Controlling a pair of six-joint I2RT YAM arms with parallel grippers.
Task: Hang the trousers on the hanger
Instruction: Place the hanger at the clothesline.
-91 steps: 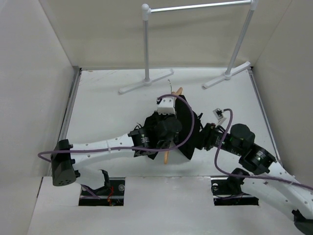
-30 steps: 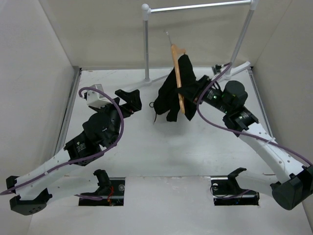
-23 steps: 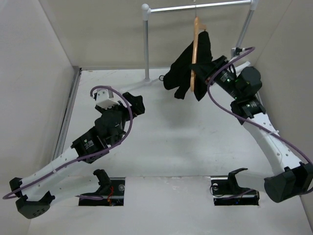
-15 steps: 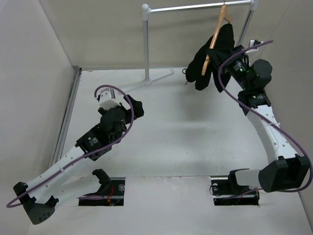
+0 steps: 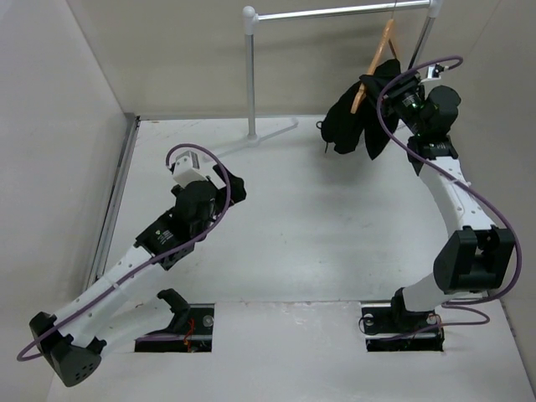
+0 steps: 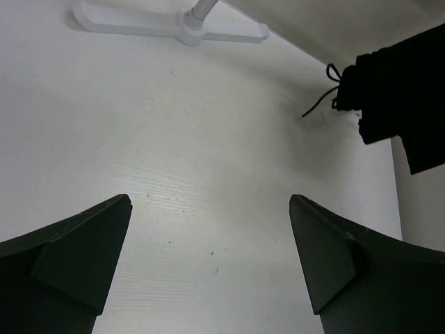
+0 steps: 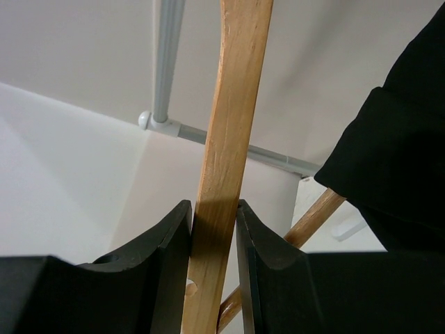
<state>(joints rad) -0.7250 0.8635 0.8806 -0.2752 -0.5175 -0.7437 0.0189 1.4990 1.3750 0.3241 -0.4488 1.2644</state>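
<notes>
— So where are the trousers (image 5: 356, 117)?
— Draped over the hanger (image 5: 381, 50). They hang in a bunched black bundle from its lower end, up in the air at the far right, clear of the surface (image 5: 318, 234).
— And the hanger itself?
— It is tilted, just under the rail (image 5: 335, 12), with its thin hook reaching up to the bar. I cannot tell whether the hook sits over the bar.
— What holds it up?
— The right gripper (image 5: 402, 84). In its wrist view the jaws are clamped on one wooden arm of the hanger, one jaw on each side. The wood runs straight up between them, and black cloth fills the right edge.
— And the other arm?
— The left gripper (image 5: 233, 189) is well above the surface at middle-left, well apart from the rail. Its jaws are spread wide with nothing between them. Its camera shows bare white surface, the rail's white foot (image 6: 174, 24) at the top and the trousers at the upper right.
</notes>
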